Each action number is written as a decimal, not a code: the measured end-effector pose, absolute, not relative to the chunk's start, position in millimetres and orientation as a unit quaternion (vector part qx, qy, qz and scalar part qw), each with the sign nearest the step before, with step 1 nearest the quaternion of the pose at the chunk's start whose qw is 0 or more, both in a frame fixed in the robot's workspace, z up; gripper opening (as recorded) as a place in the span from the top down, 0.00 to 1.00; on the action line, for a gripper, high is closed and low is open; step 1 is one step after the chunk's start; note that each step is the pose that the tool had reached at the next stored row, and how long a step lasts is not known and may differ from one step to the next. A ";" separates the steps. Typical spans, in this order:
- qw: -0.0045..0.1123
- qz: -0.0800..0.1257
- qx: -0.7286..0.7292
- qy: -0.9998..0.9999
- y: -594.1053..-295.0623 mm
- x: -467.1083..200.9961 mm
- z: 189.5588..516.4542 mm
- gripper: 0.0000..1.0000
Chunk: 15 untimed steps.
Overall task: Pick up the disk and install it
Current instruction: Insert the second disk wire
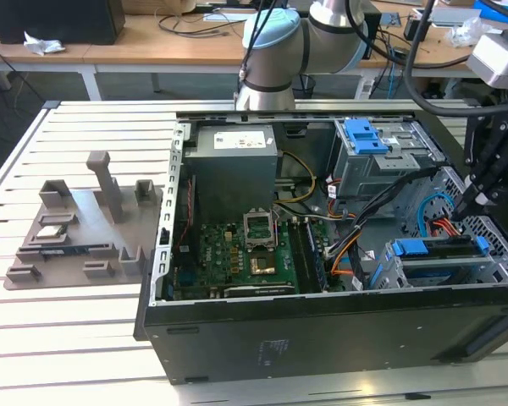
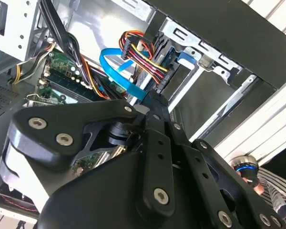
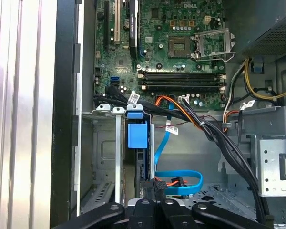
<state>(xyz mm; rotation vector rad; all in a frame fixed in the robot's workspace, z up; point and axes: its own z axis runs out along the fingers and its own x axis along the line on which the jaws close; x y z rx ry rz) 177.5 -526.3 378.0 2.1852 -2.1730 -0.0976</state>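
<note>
Hovering gripper (image 1: 477, 201) over drive cage; fingers closed. Disk (image 1: 436, 251) seated in cage on blue rails. Risk: snagging blue cable (image 3: 178, 181), jamming rails.

open computer case (image 1: 237, 338) on slatted table (image 1: 68, 338); grey fixture tray (image 1: 76, 245) beside it

The arm's fat silver-and-light-blue joint (image 1: 275, 38) sits at the back of the exterior view, with the rest of the arm running off toward the exterior view's right. There the black end effector (image 1: 483, 190) hangs pointing down, wrist above it. In both wrist views you get its black linkage bars and bolt heads up close (image 2: 155, 143) (image 3: 155, 210), fingers drawn in to a narrow tip.
</note>
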 end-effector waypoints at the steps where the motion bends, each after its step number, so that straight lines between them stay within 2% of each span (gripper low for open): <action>1: 0.029 -0.032 0.708 -0.705 -527.1 176.8 377.8 0.89; 15: 0.029 -0.032 0.708 -0.704 -540.7 171.4 358.6 0.89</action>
